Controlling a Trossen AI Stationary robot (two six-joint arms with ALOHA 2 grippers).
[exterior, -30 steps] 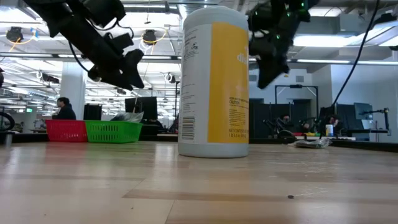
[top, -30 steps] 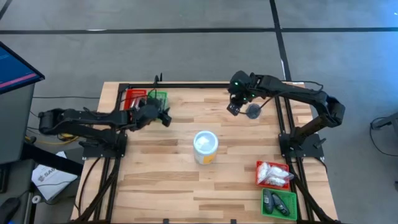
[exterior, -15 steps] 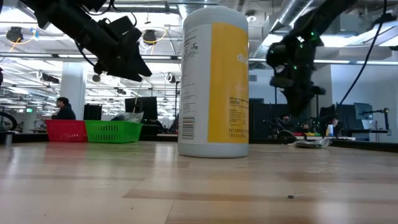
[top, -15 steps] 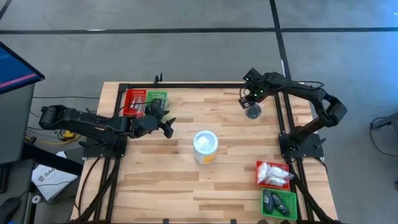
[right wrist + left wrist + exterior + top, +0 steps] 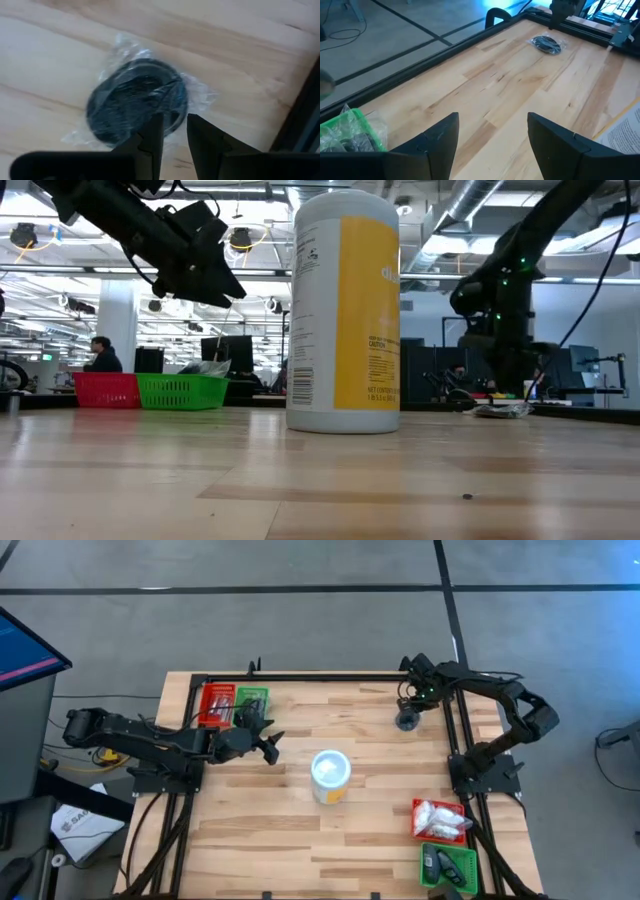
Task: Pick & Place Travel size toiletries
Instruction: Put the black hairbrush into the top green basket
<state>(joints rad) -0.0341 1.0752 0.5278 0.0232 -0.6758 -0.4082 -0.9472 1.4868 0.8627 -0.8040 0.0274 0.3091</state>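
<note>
Holding white sachets (image 5: 439,817), a red tray (image 5: 437,806) adjoins a green tray (image 5: 448,866); the right pincer (image 5: 172,134) hovers over a wrapped dark disc (image 5: 135,102), the left pincer (image 5: 492,131) gapes.

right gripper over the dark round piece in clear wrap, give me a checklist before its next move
1. Right gripper at the dark grey round flat piece in clear crinkly wrap: ok, at its edge.
2. Piece clamped or lifted: no; fingers narrowly apart.
3. Piece lies on the wooden table, near the black frame rail: ok.
4. Left gripper clear of it: ok, open, by the red and green trays.
5. White and yellow canister out of the way: ok.
</note>
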